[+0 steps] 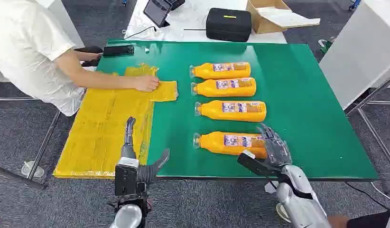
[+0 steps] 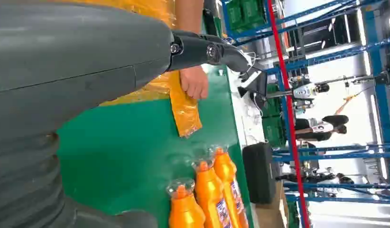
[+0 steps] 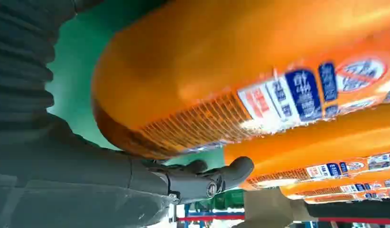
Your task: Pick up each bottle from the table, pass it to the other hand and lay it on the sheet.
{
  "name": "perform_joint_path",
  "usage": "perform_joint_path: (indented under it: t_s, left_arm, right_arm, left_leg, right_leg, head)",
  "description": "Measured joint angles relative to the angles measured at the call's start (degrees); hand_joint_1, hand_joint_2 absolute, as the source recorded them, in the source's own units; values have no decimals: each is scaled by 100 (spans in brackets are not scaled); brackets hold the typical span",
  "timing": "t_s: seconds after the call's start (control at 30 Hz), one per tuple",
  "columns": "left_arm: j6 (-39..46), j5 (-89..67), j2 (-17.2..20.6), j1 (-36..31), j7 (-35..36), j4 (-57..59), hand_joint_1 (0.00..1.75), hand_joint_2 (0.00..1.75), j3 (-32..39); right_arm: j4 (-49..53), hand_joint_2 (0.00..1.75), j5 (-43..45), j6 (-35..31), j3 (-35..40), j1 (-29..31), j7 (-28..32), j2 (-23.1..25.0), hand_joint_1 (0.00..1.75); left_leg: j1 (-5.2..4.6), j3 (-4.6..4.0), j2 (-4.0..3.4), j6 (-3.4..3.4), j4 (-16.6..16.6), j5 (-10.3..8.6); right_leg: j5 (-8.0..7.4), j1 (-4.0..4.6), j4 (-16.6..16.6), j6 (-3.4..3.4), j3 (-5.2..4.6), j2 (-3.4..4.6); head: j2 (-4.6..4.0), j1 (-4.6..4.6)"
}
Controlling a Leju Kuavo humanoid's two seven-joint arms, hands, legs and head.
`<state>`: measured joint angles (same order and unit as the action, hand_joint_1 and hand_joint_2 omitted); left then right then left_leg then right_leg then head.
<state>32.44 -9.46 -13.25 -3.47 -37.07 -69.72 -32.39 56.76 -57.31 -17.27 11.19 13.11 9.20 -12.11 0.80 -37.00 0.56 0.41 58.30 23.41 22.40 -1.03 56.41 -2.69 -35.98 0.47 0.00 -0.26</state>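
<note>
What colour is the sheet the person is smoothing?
Yellow plastic sheet, clearest in the head view.

Orange bottle (image 3: 221, 71) close up; robot hand (image 3: 136, 175) fingers at its base; green table (image 3: 74, 71).

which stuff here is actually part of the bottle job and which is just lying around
Part of the job:
- four orange plastic bottles lying in a row on the green table
- crinkled yellow sheet, a person's hand resting on it
- right hand at the nearest bottle
- left hand

Lying about:
- black zipped case
- open cardboard box
- black phone
</note>
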Motion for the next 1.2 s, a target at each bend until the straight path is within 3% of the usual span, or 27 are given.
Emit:
perform_joint_path:
  t_s: [0.4, 0.93, 0.97, 1.0, 1.03, 1.2]
  left_arm:
    - [-20, 63, -7, -122, -57, 57, 0, 175, -15]
    - [57, 98, -33, -175, -66, 103, 0, 175, -17]
    - [59, 101, -33, -174, -68, 103, 0, 175, -17]
    - [59, 100, -33, -174, -68, 103, 0, 175, -17]
    - [59, 100, -33, -174, -68, 103, 0, 175, -17]
    - [72, 100, -33, -174, -74, 109, 0, 175, -17]
  right_arm:
    - [-546, 175, -323, -102, 349, 611, 118, -98, 0]
    - [-719, 175, -284, -13, 859, 866, 179, -28, 0]
    - [-728, 175, -264, 18, 876, 869, 179, -28, 21]
    - [-738, 175, -254, 76, 887, 888, 179, -30, 134]
    - [-754, 175, -225, 140, 896, 909, 177, -33, 162]
    - [-868, 175, -135, 433, 979, 985, 159, -105, 164]
  left_leg:
    - [0, 0, 0, 6, 0, -8]
    - [0, -7, 2, 6, 0, -7]
    - [0, -7, 1, 6, 0, -7]
    - [0, -6, 0, 6, 0, -7]
    - [0, -4, 0, 6, 0, -7]
    - [0, -3, 0, 6, 0, -7]
  right_leg:
    - [-6, 1, 2, -3, 3, 0]
    - [-5, 0, 2, -4, -2, -1]
    - [-5, 0, 2, -4, -2, -1]
    - [-5, 0, 2, -4, -2, 0]
    - [-5, 0, 1, -4, -2, 0]
    - [-5, 0, 1, -4, -1, -1]
  head:
    - [0, 0]
    - [0, -2]
    - [0, 0]
    - [2, -2]
    - [0, -2]
    - [2, 0]
